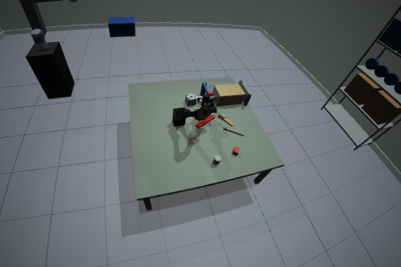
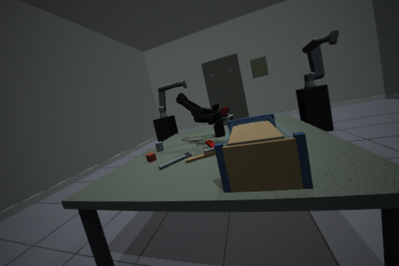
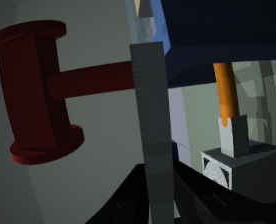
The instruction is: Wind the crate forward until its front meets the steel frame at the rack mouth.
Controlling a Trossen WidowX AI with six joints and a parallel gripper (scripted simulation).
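In the exterior view, the crate (image 2: 262, 164) stands on the green bench (image 2: 144, 192), and it is the landmark here. Its brown front is between two blue posts (image 2: 223, 168) (image 2: 304, 160). Behind the crate's front is a blue crossbar (image 2: 251, 119). To the left of the crate lie a tool with a tan handle (image 2: 195, 158) and, farther left, a grey rod (image 2: 174, 161). Still farther left are a red block (image 2: 150, 157) and a grey cylinder (image 2: 159, 146). The black arm (image 2: 197, 111) is behind the crate, to its left.
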